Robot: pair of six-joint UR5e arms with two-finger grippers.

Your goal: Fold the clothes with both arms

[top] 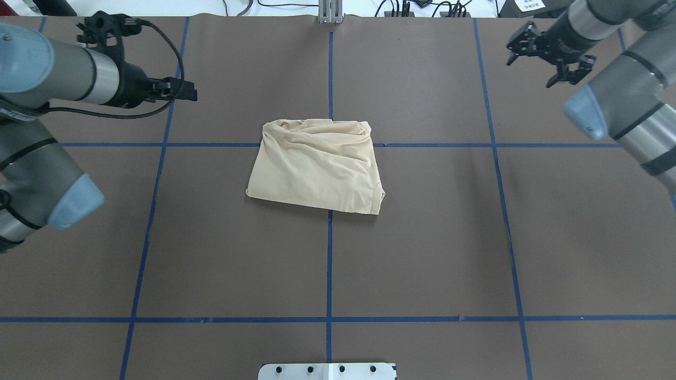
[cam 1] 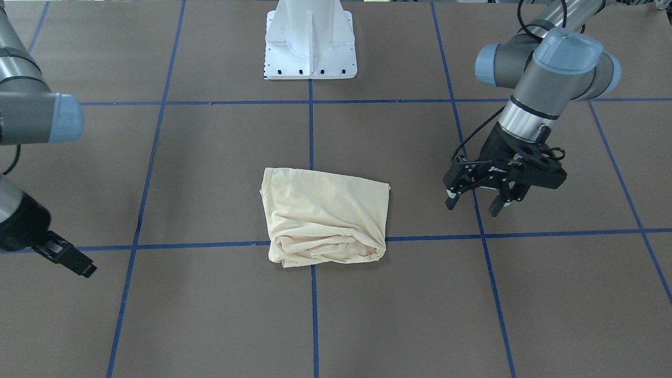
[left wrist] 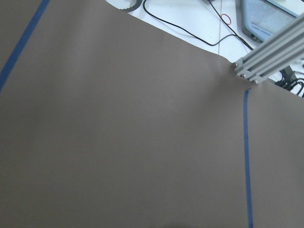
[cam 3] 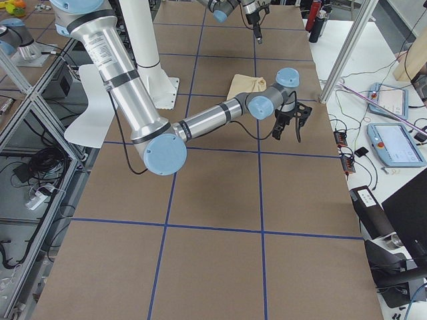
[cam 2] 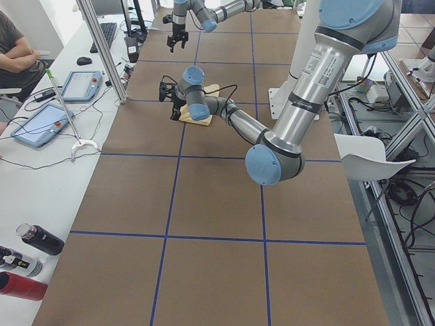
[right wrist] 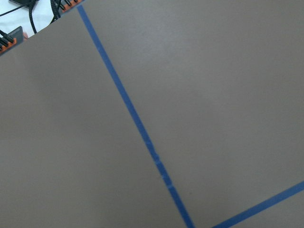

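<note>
Folded T-shirt (top: pixel 317 166) is lying at the middle of the worktop (top: pixel 422 237), covering a crossing of blue tape lines (top: pixel 449 145). Its long axis is running side to side across the robot's front. The bunched, wrinkled edge is facing away from the robot, and the smooth edge with the neck band is pointing toward the robot, at its right. Left gripper (cam 1: pixel 472 209) is hovering well apart from the shirt, fingers spread and holding nothing. Right gripper (top: pixel 528 74) is hanging far off to the other side, fingers likewise released.
</note>
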